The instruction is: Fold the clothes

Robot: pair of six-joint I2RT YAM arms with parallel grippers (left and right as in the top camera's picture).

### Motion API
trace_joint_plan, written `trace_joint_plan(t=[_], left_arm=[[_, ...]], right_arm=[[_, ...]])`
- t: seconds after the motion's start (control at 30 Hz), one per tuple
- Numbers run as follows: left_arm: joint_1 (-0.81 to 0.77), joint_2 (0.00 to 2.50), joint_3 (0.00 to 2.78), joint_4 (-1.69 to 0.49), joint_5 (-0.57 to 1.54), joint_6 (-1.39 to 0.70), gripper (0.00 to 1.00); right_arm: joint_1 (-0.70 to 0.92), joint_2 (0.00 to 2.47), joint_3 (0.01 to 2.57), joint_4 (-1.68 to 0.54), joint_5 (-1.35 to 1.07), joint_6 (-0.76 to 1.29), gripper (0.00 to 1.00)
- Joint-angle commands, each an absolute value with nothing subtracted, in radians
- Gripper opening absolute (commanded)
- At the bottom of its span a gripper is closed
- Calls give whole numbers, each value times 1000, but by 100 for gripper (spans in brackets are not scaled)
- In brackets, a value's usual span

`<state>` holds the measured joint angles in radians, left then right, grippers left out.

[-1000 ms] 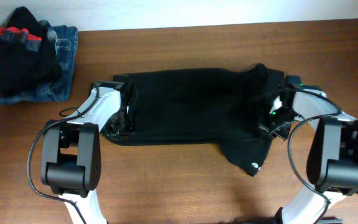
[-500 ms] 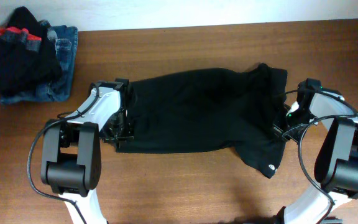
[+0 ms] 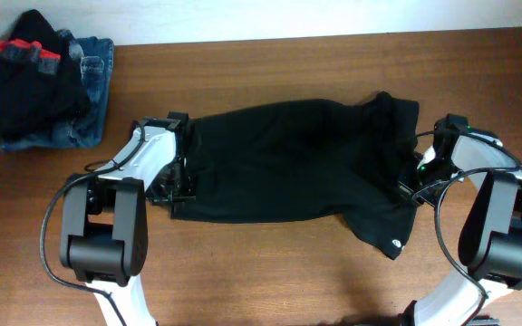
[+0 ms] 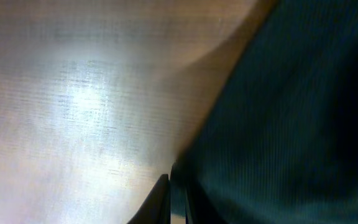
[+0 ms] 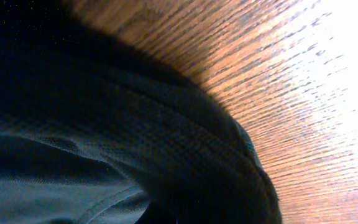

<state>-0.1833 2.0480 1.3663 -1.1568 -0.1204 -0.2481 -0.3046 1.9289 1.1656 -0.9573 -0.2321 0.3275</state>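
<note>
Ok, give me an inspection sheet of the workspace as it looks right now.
Surface: wooden table, brown grain.
Job's things: black top spread mid-table, rumpled; pile of clothes at far left corner.
Clutter: nothing seen.
Grippers: left gripper shut on the top's left edge; right gripper shut on its right edge.
Cables: black cables loop beside both arms.
Surroundings: pale wall behind the table.

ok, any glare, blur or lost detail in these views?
Overhead: sharp, evenly lit, but the plain black fabric top shows barely any fold detail. Left wrist: blurred, glare patch on the brown wooden table. Right wrist: table blown out to white at right.
</note>
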Motion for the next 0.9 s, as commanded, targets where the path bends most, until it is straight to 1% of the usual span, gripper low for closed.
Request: trace_joint_plan(t=[0.0,0.2,0.33,0.47,0.63,0.77,0.87], left_arm=[[-182,2008,1404,-1207,-120,-258,9],[-186,1942,1406,-1277,-105,-257,10],[-196,1922,1406,-1255,-105,-258,9],[-202,1888,1406,-1109,-41,-237,9],[-209,1898,1405,-973,193,-124,9],[-230,1903,1402,-890,179,-114,9],[-233,1903,1401,-883,179,-115,9]], right_arm=[[-327,1972,1129,-945,-73,315,4],[-327,1972,1129,-934,-74,315,4],[-327,1972,1129,-934,-74,315,4],[-327,1972,1129,-934,-74,315,5],[-327,1972,1129,-934,-74,315,4],[-327,1972,1129,-934,-75,302,5],[-327,1972,1129,-937,-74,292,5]])
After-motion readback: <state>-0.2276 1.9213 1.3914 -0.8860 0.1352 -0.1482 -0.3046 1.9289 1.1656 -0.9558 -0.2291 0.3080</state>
